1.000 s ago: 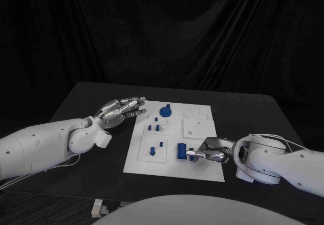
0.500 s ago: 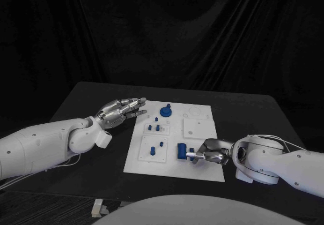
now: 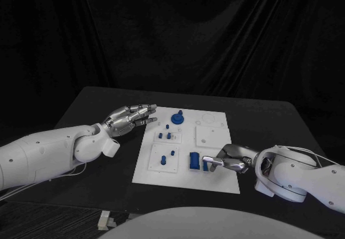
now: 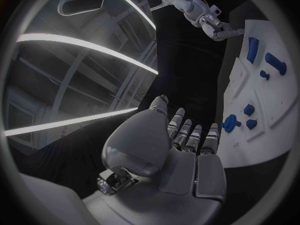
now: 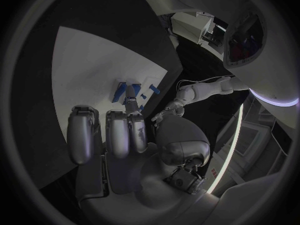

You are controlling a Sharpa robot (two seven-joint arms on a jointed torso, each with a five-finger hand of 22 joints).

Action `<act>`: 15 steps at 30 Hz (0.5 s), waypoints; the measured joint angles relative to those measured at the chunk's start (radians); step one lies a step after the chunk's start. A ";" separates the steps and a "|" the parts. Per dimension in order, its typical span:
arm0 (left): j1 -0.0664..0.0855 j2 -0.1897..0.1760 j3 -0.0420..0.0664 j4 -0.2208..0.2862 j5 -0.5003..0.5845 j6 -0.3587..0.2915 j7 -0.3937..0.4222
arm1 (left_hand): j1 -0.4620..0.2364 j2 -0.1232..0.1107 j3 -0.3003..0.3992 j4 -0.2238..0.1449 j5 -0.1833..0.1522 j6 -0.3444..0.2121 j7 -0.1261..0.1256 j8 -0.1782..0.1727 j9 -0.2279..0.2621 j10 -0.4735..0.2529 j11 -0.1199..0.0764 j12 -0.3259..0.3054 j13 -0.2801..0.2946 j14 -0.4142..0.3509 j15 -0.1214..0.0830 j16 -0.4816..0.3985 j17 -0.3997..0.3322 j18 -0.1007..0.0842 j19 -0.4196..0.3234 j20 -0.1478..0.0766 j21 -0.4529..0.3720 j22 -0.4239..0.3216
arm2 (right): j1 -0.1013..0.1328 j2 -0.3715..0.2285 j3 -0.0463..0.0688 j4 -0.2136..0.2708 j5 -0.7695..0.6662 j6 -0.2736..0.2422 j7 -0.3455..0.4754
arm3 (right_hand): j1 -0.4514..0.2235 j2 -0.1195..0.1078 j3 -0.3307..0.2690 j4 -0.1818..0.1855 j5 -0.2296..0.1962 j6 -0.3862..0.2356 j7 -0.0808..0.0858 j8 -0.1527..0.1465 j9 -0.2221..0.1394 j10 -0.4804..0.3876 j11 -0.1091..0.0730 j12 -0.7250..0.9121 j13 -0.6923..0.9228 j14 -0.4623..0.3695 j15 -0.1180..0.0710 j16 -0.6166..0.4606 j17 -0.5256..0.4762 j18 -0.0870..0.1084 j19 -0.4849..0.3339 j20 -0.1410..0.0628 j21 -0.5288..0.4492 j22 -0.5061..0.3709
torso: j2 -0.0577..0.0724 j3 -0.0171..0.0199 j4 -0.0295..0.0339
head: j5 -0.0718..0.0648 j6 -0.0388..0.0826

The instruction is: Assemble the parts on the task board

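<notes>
The task board (image 3: 185, 175), a white plate, lies in the middle of the black table (image 3: 93, 107), its long side running from six toward twelve o'clock. Several blue parts stand on it. A round knob-shaped part (image 3: 177, 118) sits near the board's eleven o'clock corner. Just toward six o'clock from it a few small pegs (image 3: 166, 134) stand on a raised white square. Further toward six o'clock a longer peg (image 3: 162, 160) and a tiny one lie on a second raised square. At three o'clock from that square a blue block (image 3: 195, 161) stands upright on the board. A plain white square insert (image 3: 212, 135) lies at twelve o'clock from the block.

The right hand (image 3: 229, 160) rests over the board's four o'clock edge, just beside the blue block at its three o'clock side. Its fingers (image 3: 210, 160) reach toward the block, one stretched out and nearly touching it; whether it grips anything small I cannot tell. In the right wrist view the fingers (image 5: 119, 132) lie side by side and point at the blue block (image 5: 122, 91) past their tips.

The left hand (image 3: 129, 118) hovers off the board at its ten o'clock side, above the bare table, fingers loosely apart and holding nothing. The left wrist view shows the same: the palm (image 4: 164, 157) empty, fingers straight, the board (image 4: 245, 140) beside them.
</notes>
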 measured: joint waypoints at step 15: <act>-0.001 0.002 0.000 -0.003 0.000 0.003 -0.004 | 0.000 0.000 0.000 0.000 0.000 0.000 0.000 0.000 0.000 0.000 0.000 0.000 0.000 0.000 0.000 0.000 0.000 0.000 0.000 0.000 0.000 0.000 | 0.000 -0.032 0.000 0.031 -0.367 -0.078 0.123 | 0.015 -0.184 0.126 0.005 0.000 -0.190 -0.060 -0.082 -0.051 0.002 -0.066 0.000 0.001 0.000 -0.043 0.013 0.000 -0.016 -0.002 -0.031 0.032 0.000 | -0.001 0.0000 0.0003 | 0.001 0.000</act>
